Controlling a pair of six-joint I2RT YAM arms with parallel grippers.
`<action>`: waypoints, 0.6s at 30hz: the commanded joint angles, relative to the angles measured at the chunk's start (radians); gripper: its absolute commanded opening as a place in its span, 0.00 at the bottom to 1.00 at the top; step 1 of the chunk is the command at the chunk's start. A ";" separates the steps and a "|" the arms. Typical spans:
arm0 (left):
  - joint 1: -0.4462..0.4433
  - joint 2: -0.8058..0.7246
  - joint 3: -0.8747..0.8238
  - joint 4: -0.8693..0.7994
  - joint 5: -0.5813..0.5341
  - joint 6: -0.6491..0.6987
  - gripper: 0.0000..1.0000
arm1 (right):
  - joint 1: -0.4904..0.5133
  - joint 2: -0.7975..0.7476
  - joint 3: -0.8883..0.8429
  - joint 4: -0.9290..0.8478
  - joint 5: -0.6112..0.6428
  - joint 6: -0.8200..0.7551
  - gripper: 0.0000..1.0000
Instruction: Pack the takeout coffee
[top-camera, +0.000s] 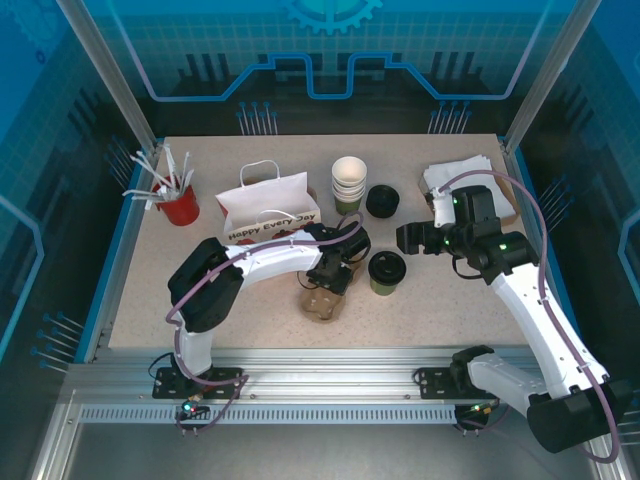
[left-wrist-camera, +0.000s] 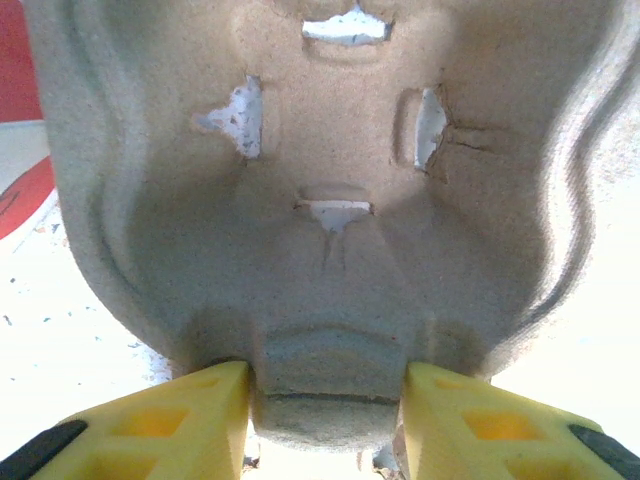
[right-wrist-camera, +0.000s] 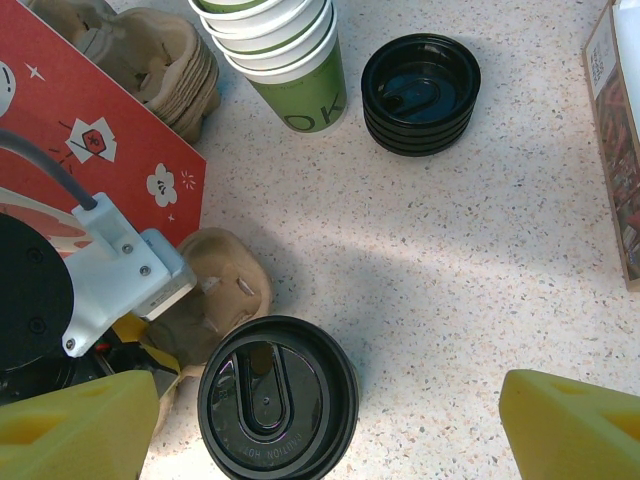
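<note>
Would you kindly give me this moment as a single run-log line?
left gripper: shut on middle of cup carrier | right gripper: open, facing takeout coffee | coffee: lidded, upright on table, not yet packed

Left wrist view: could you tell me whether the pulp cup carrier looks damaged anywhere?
Yes: the pulp cup carrier has what looks like a small crack running rightward from the cutout at the picture's right; otherwise it looks intact.
</note>
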 joint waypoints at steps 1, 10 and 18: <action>-0.007 0.020 0.012 -0.019 -0.018 -0.011 0.42 | 0.010 -0.005 -0.010 0.004 -0.021 -0.015 0.90; -0.006 -0.092 -0.031 -0.019 -0.037 0.030 0.36 | 0.011 -0.011 -0.005 0.002 -0.026 -0.011 0.90; -0.010 -0.282 -0.065 -0.025 0.015 0.096 0.36 | 0.019 -0.027 0.041 -0.010 -0.055 0.015 0.90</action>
